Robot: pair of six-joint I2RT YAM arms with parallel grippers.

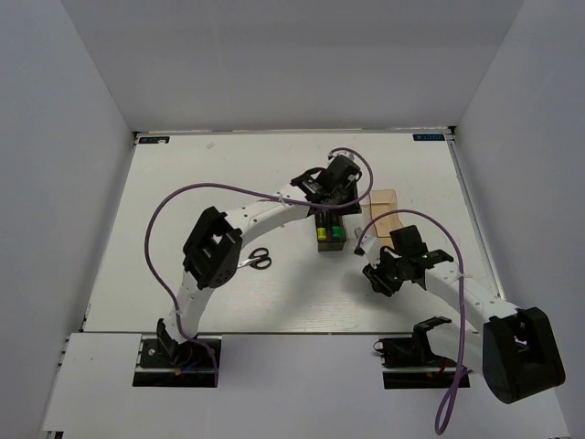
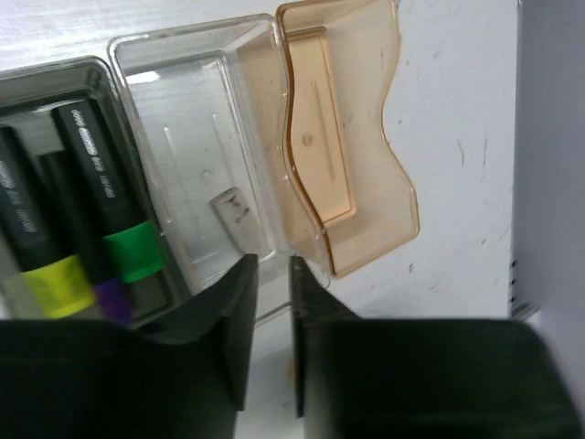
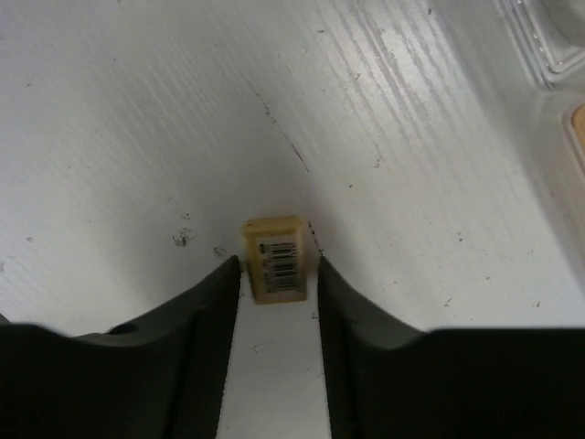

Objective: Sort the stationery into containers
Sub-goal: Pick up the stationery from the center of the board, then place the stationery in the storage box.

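Nearest, pinching the tan cube on the table in the right gripper, past scissors lying flat, then poising the left gripper, fingers nearly pressed together, at the clear box containing the grey block, beside highlighters in the dark box.
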